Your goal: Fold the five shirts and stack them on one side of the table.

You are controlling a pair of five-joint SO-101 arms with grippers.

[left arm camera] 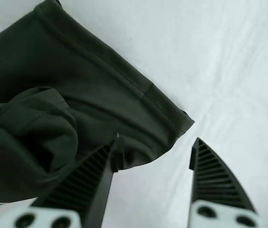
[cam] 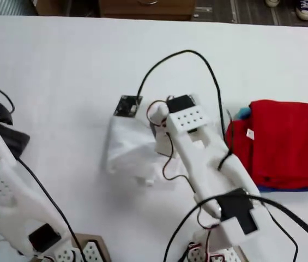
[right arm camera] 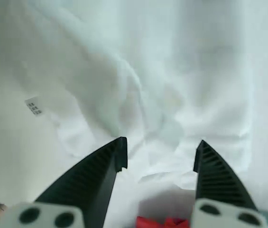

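A crumpled white shirt [cam: 127, 148] lies in the middle of the table. My right gripper [right arm camera: 161, 147] hangs open just above the white shirt [right arm camera: 138, 90], nothing between its fingers. On the right side, a folded red shirt [cam: 282, 142] rests on a blue one [cam: 290, 189]. A dark shirt [cam: 13, 139] lies bunched at the left edge. My left gripper [left arm camera: 153, 152] stands open at a corner of the dark shirt [left arm camera: 53, 104]; one finger [left arm camera: 100, 166] touches the hem and the other is over bare table.
The white table [cam: 61, 65] has free room at the back and left of centre. Black cables [cam: 197, 60] loop over the table around the right arm. Both arm bases stand at the front edge.
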